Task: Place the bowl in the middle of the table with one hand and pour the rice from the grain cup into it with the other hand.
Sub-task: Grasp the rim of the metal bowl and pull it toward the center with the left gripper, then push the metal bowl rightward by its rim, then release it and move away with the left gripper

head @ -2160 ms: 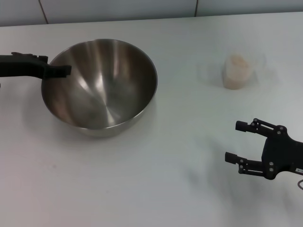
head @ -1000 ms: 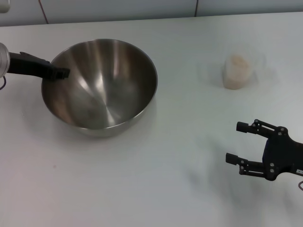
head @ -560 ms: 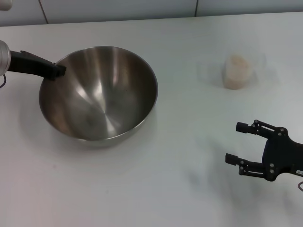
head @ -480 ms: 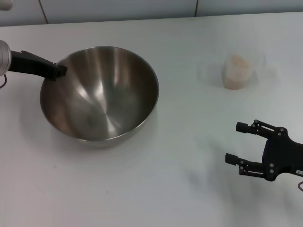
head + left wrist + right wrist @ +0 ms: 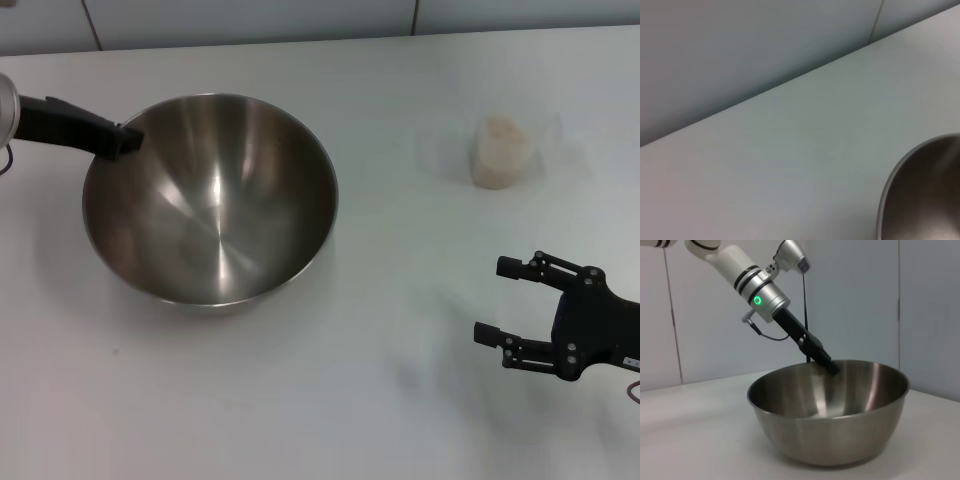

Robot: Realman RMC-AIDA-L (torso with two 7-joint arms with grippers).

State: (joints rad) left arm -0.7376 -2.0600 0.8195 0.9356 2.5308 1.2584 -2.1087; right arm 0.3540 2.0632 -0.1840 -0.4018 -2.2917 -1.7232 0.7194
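The left gripper (image 5: 128,141), pinched on the bowl's (image 5: 210,197) far-left rim, has raised it slightly since a moment ago. The right gripper (image 5: 497,300) hangs spread wide, holding nothing, well apart from the cup (image 5: 500,150) of rice (image 5: 498,128) at the far right.

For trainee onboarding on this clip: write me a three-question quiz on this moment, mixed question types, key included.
1. True or false: the grain cup lies tipped over inside the bowl.
2. Which gripper is at the bowl's rim? A) left gripper B) right gripper
3. Fill in: the right gripper's fingers are ____.

Key:
1. False: it stands upright on the table, apart from the bowl, with the rice in it.
2. A, on the bowl's left rim; the right gripper hovers near the table's right front.
3. Open, holding nothing.
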